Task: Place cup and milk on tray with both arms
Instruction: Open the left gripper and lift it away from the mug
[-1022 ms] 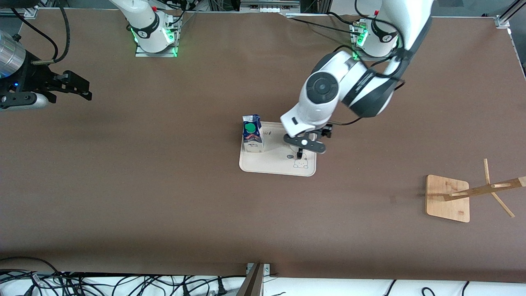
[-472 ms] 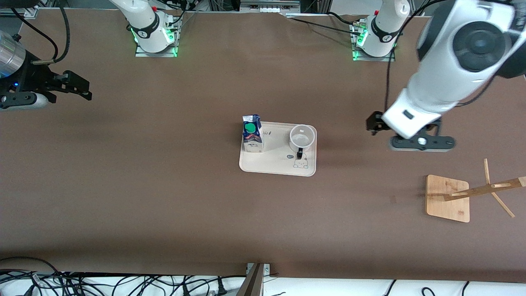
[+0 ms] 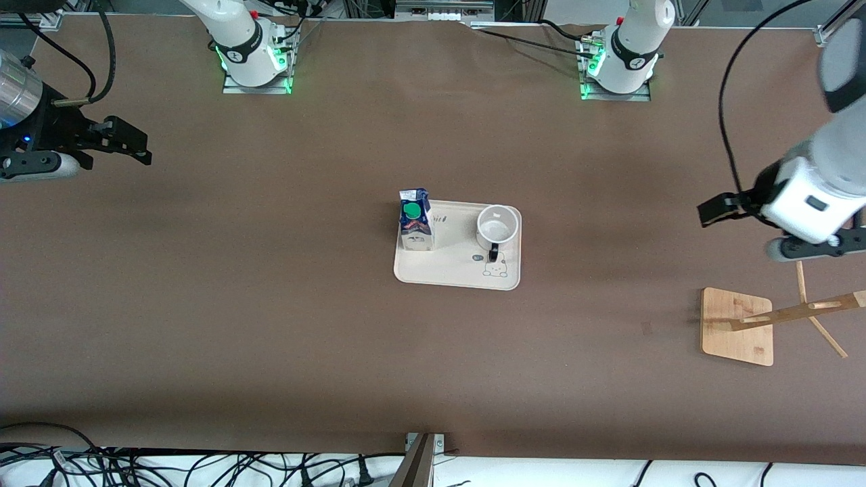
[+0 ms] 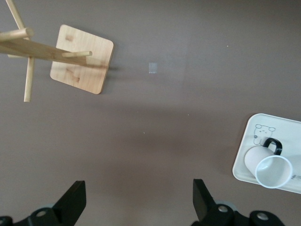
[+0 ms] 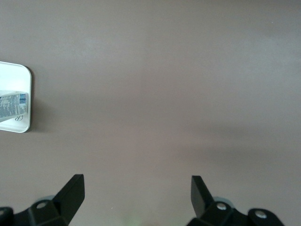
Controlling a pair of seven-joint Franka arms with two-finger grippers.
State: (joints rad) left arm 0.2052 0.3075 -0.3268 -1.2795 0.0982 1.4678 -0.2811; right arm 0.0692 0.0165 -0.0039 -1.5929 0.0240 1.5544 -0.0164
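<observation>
The cream tray (image 3: 448,272) lies mid-table. On it the dark blue milk (image 3: 415,220) with a green cap stands upright at the end toward the right arm. The white cup (image 3: 494,228) stands upright at the tray's end toward the left arm, its black handle toward the front camera. My left gripper (image 3: 812,247) hangs open and empty over bare table near the wooden rack; its wrist view shows the left gripper (image 4: 138,186) well apart from cup (image 4: 270,167) and tray (image 4: 282,127). My right gripper (image 3: 132,143) waits open at its end of the table, and the right gripper (image 5: 136,181) holds nothing.
A wooden rack (image 3: 737,326) with a square base and slanted pegs stands toward the left arm's end, nearer the front camera; the wooden rack (image 4: 82,66) also shows from the left wrist. Cables run along the table's front edge. The right wrist view catches the tray (image 5: 14,75) corner and milk (image 5: 11,106).
My left gripper has left the cup standing on the tray and swung away toward the left arm's end of the table. The right arm has not moved.
</observation>
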